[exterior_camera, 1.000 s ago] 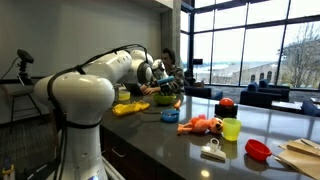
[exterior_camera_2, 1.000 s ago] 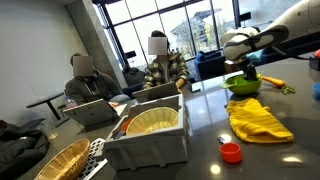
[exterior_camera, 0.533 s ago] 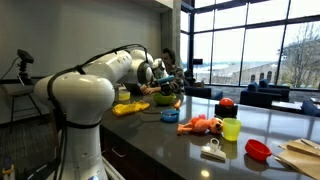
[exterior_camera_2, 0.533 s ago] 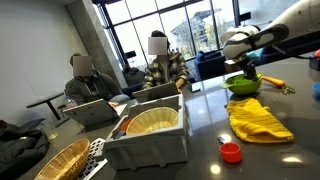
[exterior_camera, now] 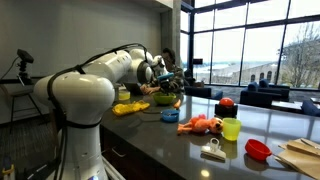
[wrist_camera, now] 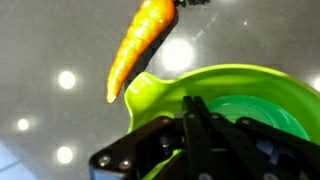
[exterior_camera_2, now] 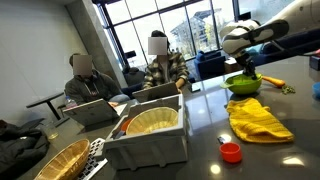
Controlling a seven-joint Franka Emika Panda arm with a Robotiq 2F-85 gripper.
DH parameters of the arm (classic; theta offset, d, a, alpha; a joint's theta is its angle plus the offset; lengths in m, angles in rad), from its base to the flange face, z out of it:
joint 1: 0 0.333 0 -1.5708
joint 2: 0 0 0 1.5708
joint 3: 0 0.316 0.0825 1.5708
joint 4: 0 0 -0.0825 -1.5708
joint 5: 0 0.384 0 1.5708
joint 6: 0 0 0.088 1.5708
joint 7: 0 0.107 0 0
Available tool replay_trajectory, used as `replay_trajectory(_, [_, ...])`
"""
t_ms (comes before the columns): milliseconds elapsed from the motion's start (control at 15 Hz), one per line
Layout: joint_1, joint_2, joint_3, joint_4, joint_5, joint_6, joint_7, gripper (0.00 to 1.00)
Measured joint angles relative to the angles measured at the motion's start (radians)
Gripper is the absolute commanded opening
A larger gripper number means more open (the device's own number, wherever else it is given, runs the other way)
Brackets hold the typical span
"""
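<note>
My gripper (wrist_camera: 190,103) hangs over the near rim of a lime green bowl (wrist_camera: 250,85). Its black fingers are pressed together. They do not pinch the thin rim. An orange carrot (wrist_camera: 140,45) lies on the dark counter just beyond the bowl. In both exterior views the arm reaches out and my gripper (exterior_camera_2: 246,66) (exterior_camera: 165,88) points down into the green bowl (exterior_camera_2: 243,85) (exterior_camera: 165,99). A crumpled yellow cloth (exterior_camera_2: 258,118) (exterior_camera: 130,108) lies beside the bowl.
A grey bin (exterior_camera_2: 150,135) holding a pale bowl, a wicker basket (exterior_camera_2: 55,160) and a small red cap (exterior_camera_2: 231,152) stand nearby. An orange toy (exterior_camera: 203,124), a green cup (exterior_camera: 231,128) and a red bowl (exterior_camera: 258,150) sit further along. Two people (exterior_camera_2: 160,65) sit behind.
The jaws have closed above the bowl. The wrist has since risen slightly, while the bowl looks unmoved.
</note>
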Motion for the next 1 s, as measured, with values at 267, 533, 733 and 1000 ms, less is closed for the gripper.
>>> replay_trajectory(267, [0.013, 0.007, -0.017, 0.039, 0.032, -0.043, 0.0, 0.63])
replay_trajectory(533, [0.025, 0.028, -0.021, 0.059, 0.051, -0.061, 0.0, 0.91])
replay_trajectory(733, [0.033, 0.051, -0.021, 0.07, 0.061, -0.064, 0.0, 1.0])
replay_trajectory(1000, [0.038, 0.069, -0.021, 0.074, 0.069, -0.064, 0.0, 1.0])
